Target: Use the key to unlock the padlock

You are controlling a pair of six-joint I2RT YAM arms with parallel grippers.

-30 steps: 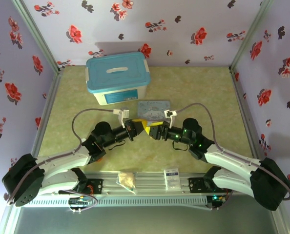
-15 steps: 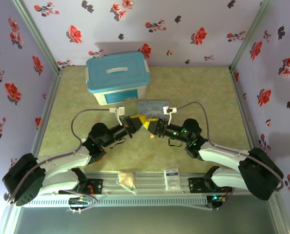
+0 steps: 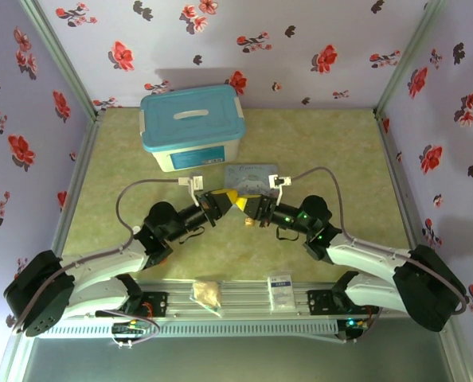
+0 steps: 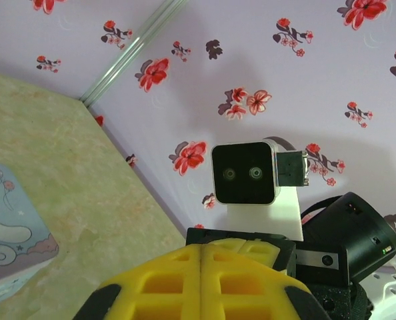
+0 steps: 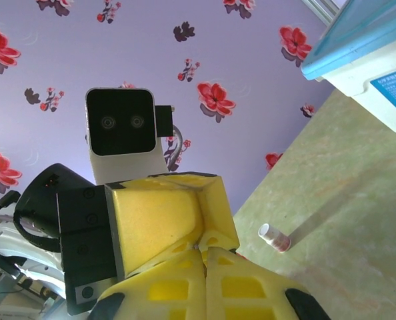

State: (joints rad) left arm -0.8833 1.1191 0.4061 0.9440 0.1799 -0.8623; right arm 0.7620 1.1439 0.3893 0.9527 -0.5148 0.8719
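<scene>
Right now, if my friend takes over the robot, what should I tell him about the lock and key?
Grippers: the left gripper and the right gripper are both shut, tip to tip, on the near side of the tin.
Things: the padlock and the key are too small or too hidden to place; they may be pinched between the fingers.
Done: the grippers are lined up nose to nose. Whether the key is in the padlock cannot be told.
Left: probably seat the key, turn it, and check that the shackle pops open.
</scene>
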